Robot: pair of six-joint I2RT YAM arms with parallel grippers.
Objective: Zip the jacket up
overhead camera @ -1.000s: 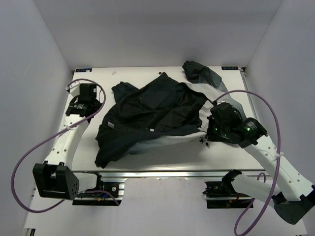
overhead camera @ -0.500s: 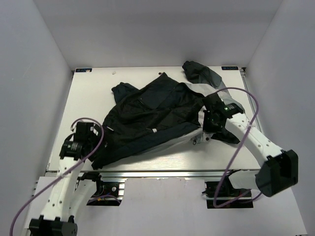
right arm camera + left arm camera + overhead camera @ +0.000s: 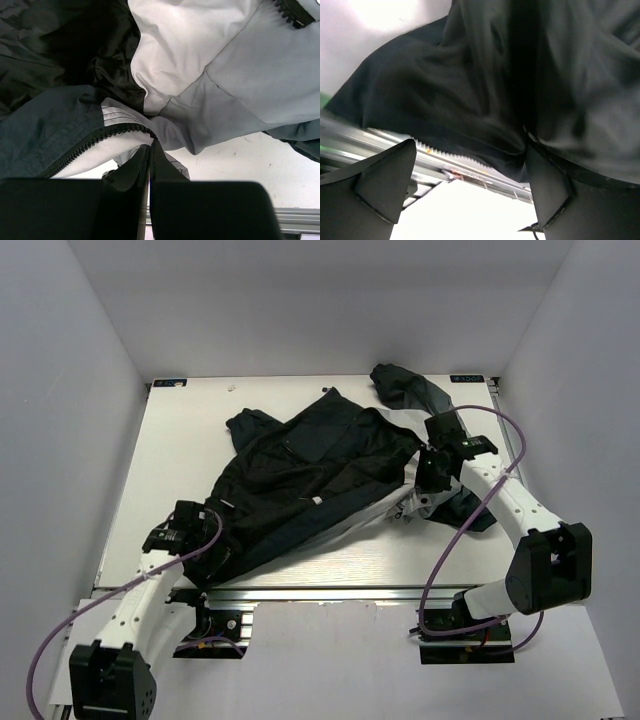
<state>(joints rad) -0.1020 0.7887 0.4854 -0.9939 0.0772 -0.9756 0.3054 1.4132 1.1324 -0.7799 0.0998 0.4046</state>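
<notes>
The right gripper is pressed together on a fold of the jacket, just beside its zipper teeth. The left gripper is spread wide, with the dark near-left hem just beyond its fingers. One jacket lies crumpled across the middle of the white table, which has a metal rail along its near edge. White walls enclose it. There are two arms and two purple cables.

So the left pincer swung from the far-left bench down to the jacket's near-left hem, and the right pincer slid farther back up its grey edge.
</notes>
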